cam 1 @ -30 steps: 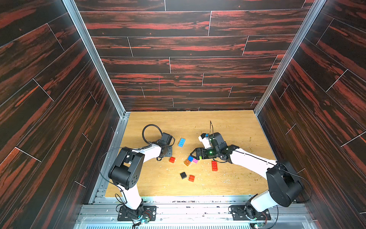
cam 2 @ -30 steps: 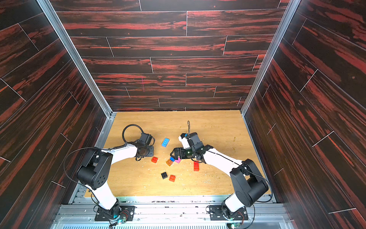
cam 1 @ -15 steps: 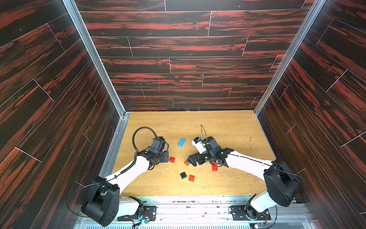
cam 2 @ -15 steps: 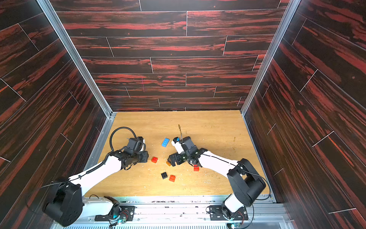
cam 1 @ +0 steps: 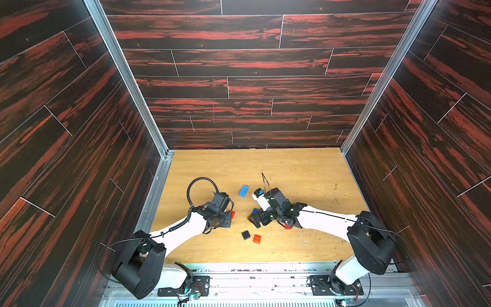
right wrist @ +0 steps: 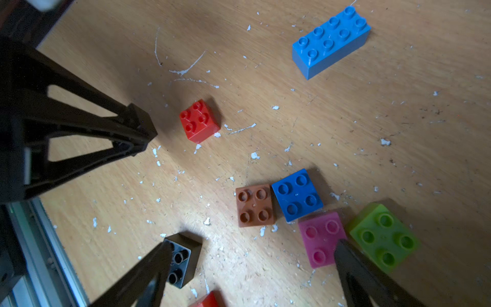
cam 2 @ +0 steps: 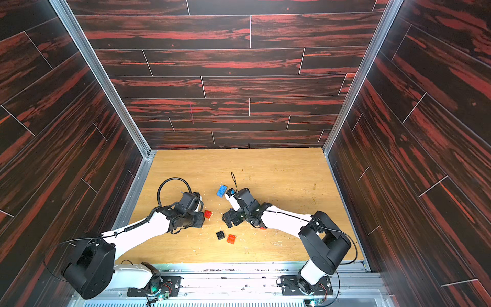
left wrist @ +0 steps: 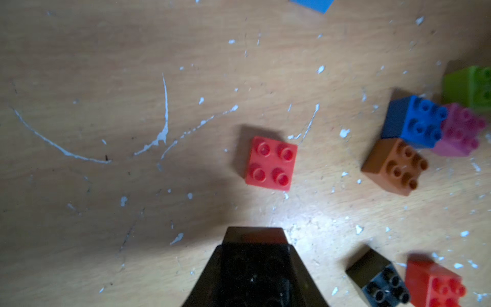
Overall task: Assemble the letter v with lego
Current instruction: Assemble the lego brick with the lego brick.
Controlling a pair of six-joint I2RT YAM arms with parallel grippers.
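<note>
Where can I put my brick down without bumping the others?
Plenty of bare table lies behind the long blue brick, up to the back wall. Another free strip runs in front of the black brick and the red brick beside it. The middle is crowded: orange brick, square blue brick, pink brick and green brick huddle together.

I see a long light-blue brick (right wrist: pixel 330 42) lying flat, farthest back in the middle. A small red brick (left wrist: pixel 270 163) sits alone, a bit to the left. To its right, the orange brick (right wrist: pixel 254 205), blue brick (right wrist: pixel 297 194) and pink brick (right wrist: pixel 321 239) huddle together, touching. The green brick (right wrist: pixel 382 236) is just beside the pink one. Nearest, a black brick (cam 1: pixel 246 235) and a second red brick (cam 1: pixel 257 239) sit side by side. All have their bumps up.
</note>
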